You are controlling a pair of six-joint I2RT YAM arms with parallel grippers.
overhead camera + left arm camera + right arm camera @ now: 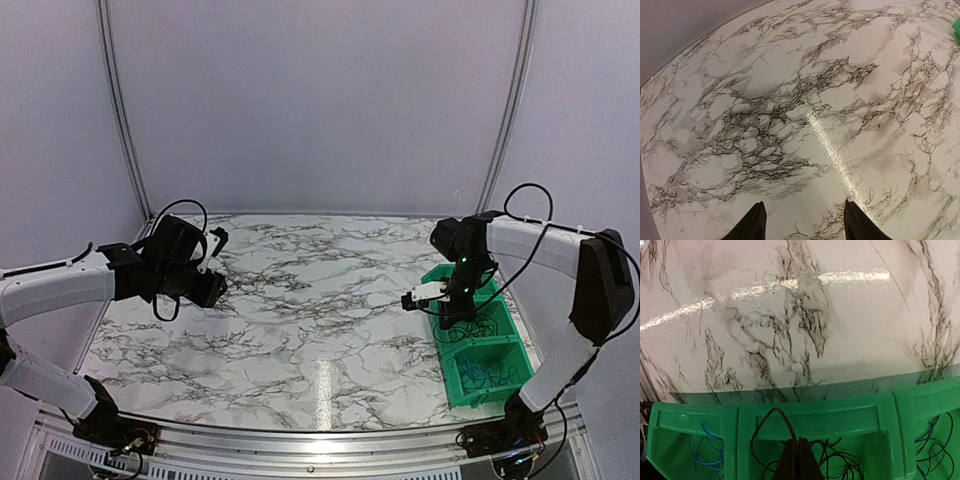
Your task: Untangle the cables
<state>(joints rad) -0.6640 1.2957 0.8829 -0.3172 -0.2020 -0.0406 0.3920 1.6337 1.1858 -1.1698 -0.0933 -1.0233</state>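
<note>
The fingers (pixel 792 460) of the right gripper (pixel 799 441) are pressing together over the middle compartment of a green bin (pixel 810 412). They are pinching a black cable (pixel 771 412) that is arching up in a loop just to their left. More black cables (pixel 840 460) are lying tangled just right of the fingertips, blue cables (pixel 705 452) are coiling in the compartment further left, and dark cables (pixel 935 450) are lying in the compartment to the right. The left gripper (pixel 805 220) is hovering with fingers spread above the marble table (pixel 790 100), well apart from the bin.
</note>
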